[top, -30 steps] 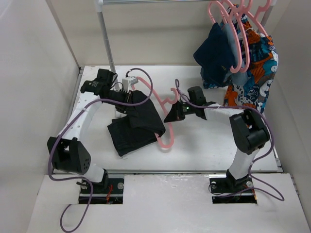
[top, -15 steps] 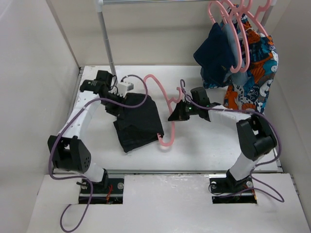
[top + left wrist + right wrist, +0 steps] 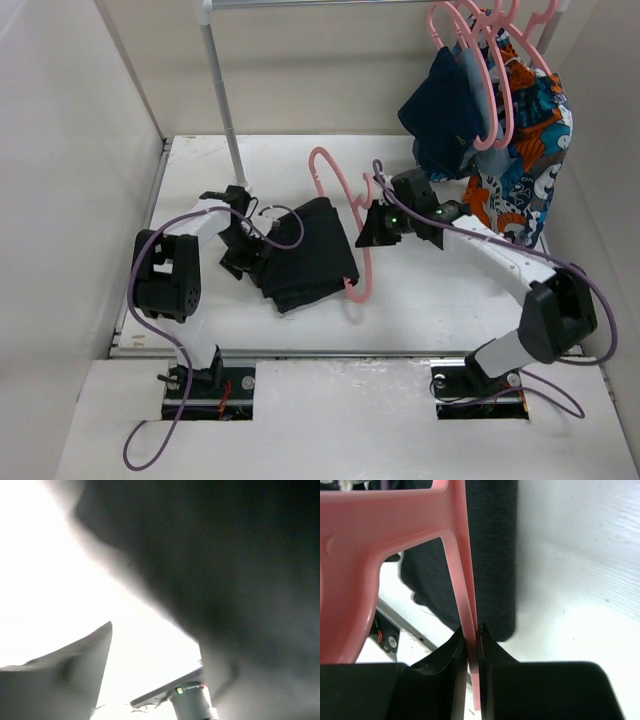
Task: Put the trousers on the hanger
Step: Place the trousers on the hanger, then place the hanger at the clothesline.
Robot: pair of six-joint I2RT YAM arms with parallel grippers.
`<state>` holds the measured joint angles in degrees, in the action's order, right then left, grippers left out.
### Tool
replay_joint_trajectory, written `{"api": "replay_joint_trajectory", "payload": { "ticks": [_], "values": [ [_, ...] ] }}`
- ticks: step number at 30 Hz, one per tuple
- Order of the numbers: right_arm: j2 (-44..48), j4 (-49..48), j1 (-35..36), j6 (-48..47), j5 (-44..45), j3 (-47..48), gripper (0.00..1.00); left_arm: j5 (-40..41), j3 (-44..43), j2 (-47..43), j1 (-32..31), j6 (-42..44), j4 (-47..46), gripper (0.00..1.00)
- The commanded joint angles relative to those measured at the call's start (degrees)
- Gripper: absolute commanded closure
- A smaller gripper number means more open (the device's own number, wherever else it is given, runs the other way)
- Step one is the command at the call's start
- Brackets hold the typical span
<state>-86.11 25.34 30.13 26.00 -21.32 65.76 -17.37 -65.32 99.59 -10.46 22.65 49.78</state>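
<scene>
1. Table (image 3: 450, 300): white surface. Both arms reach from its near edge toward the middle.

2. Trousers (image 3: 312, 255): a folded black bundle lying on the table, left of centre. In the right wrist view the trousers (image 3: 492, 555) pass directly behind the pink frame.

3. Left gripper (image 3: 242, 262): positioned at the left edge of the trousers and touching the fabric. The left wrist view shows blurred dark cloth close to the lens and a grey finger (image 3: 65, 675). The jaws are open.

4. Hanger (image 3: 366, 262): thin pink plastic, held up along the right edge of the trousers. Its near end curves below the fabric. Its hook points to the far side.

5. Right gripper (image 3: 372, 228): just right of the hanger. In the right wrist view the right gripper (image 3: 471, 630) is clamped on a thin bar of the hanger (image 3: 380, 530), with a black fingertip (image 3: 455, 645) pressed against each side.

6. Far right: a navy garment (image 3: 445, 110) and a patterned cloth (image 3: 520, 160) hang from bunched pink hangers (image 3: 480, 40).

7. Far left: a rack pole (image 3: 222, 90) stands upright.
</scene>
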Motion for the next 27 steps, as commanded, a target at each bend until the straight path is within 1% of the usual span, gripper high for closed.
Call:
{"api": "replay_joint_trajectory", "payload": {
  "ticks": [1,2,3,5,6,7,8,9,11,12,13,14,15,16,17,18,19,20,21,23,25,27],
  "values": [
    [7.96,0.40,0.89,1.77,10.49,7.71,1.00,-0.19,-1.55,-0.36,3.94,-1.56,-0.03,0.28],
    [8.49,1.45,2.81,1.77,11.82,10.33,1.00,-0.21,-2.87,-1.15,4.82,-1.56,-0.03,0.24],
    [9.02,3.38,3.96,2.30,13.13,11.66,1.00,-0.21,-4.36,-3.24,6.57,-2.43,-0.03,0.23],
    [9.03,5.23,7.11,3.00,16.73,14.12,1.00,-3.01,-10.16,-5.97,8.52,-3.14,-0.03,0.23],
    [9.03,5.85,8.09,3.01,17.80,16.05,1.00,-3.03,-12.35,-9.29,9.13,-3.66,-0.03,0.23],
    [9.03,6.64,8.89,3.53,18.68,16.94,1.00,-3.03,-16.38,-11.15,9.14,-4.37,-1.08,0.23],
    [9.03,6.65,10.20,4.32,20.16,18.08,1.00,-2.50,-18.25,-13.00,9.14,-4.98,-2.83,0.21],
    [9.03,6.65,10.91,4.32,20.18,18.09,1.00,-1.63,-19.92,-16.41,7.92,-5.68,-3.89,0.19],
    [9.55,4.72,11.96,5.11,21.49,19.40,1.00,-1.61,-24.47,-18.81,3.44,-5.69,-4.52,0.18],
    [9.55,4.72,13.27,5.11,22.98,19.93,1.00,-6.06,-26.33,-19.34,1.69,-5.69,-2.34,0.17],
    [9.55,4.19,13.98,5.11,23.95,21.50,1.00,-10.10,-28.18,-19.35,-0.16,-3.95,-0.40,0.17],
    [9.03,4.19,13.99,5.11,24.57,22.30,1.00,-14.41,-31.50,-19.35,-4.09,-3.93,1.79,0.15],
    [8.33,4.19,14.77,5.11,25.18,22.92,1.00,-22.46,-32.41,-18.56,-6.05,-3.93,4.60,0.12],
    [8.32,3.41,14.78,5.11,25.19,23.45,1.00,-25.67,-32.41,-18.56,-7.89,-5.33,4.62,0.09],
    [7.80,2.09,15.39,5.64,25.19,24.06,1.00,-28.75,-32.41,-17.86,-10.96,-8.99,4.63,0.00],
    [7.79,1.03,15.40,6.60,25.19,24.07,1.00,-34.95,-31.11,-17.85,-12.03,-10.25,3.58,0.00],
    [7.27,0.07,15.40,7.13,25.19,24.07,1.00,-36.58,-30.05,-17.85,-12.82,-10.78,0.96,0.00],
    [7.27,-1.51,15.40,7.66,25.19,24.07,1.00,-37.30,-29.08,-18.46,-14.22,-11.57,-0.55,0.00],
    [6.48,-2.22,15.40,8.19,25.19,24.07,1.00,-37.30,-27.42,-18.47,-14.85,-14.28,-2.13,0.00],
    [5.78,-2.76,15.40,8.97,25.19,24.07,1.00,-37.30,-26.88,-18.47,-16.17,-16.06,-6.25,0.00],
    [5.25,-4.24,15.40,10.82,24.67,24.07,1.00,-34.69,-26.18,-18.47,-18.89,-17.72,-8.81,0.00],
    [5.77,-7.56,15.40,13.01,24.05,20.49,1.00,-33.35,-26.17,-18.47,-21.25,-18.44,-10.93,0.00]
  ]
}}
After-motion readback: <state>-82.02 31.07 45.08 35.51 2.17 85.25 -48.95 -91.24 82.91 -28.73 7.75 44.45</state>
